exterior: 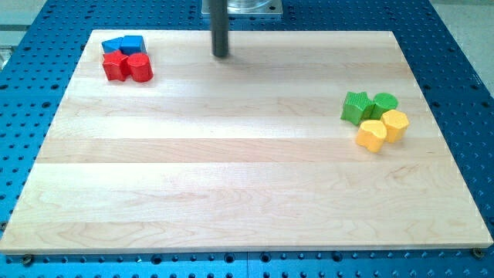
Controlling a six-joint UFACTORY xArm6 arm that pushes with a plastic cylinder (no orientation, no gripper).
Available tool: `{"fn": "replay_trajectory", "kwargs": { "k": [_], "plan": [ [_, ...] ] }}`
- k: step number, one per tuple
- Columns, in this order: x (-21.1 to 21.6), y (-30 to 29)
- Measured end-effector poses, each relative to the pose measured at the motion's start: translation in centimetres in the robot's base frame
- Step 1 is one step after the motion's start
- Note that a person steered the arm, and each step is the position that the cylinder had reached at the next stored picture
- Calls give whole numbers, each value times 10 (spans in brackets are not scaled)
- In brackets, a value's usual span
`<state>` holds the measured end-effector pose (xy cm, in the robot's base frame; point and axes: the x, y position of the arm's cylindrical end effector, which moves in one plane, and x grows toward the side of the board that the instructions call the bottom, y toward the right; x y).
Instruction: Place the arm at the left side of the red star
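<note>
My tip point(221, 55), the lower end of a straight dark rod hanging from a grey metal mount point(241, 8) at the far edge, rests on the pale wooden board point(231, 170) near its far side, a little left of centre. There is no claw on this arm, only the rod, so nothing stands apart or clamped.

The red star-shaped block point(116, 66) lies in the far left corner of the board, well to the left of my tip. Its right side touches a red cylinder block point(140, 67). Just behind the pair, touching them, sit two blue blocks: a flat blue one of unclear shape point(114, 45) on the left and a blue cube-like block point(133, 43) on the right.

Bare wood lies between my tip and this cluster. The red cylinder stands between the tip and the star. To the star's left only a narrow strip of board remains before the left edge, beyond which the blue perforated table point(31, 116) shows.

Far off at the right side sit a green star-shaped block point(356, 107), a green rounded block point(384, 103), a yellow heart-shaped block point(372, 135) and a yellow rounded block point(395, 123), bunched together near the right edge. The middle and near parts of the board are open.
</note>
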<state>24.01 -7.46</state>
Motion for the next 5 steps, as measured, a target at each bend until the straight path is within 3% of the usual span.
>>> {"fn": "replay_trajectory", "kwargs": {
  "k": [1,3,5],
  "plan": [
    [1,-58],
    [1,-74],
    [-48,-92]
  ]
}}
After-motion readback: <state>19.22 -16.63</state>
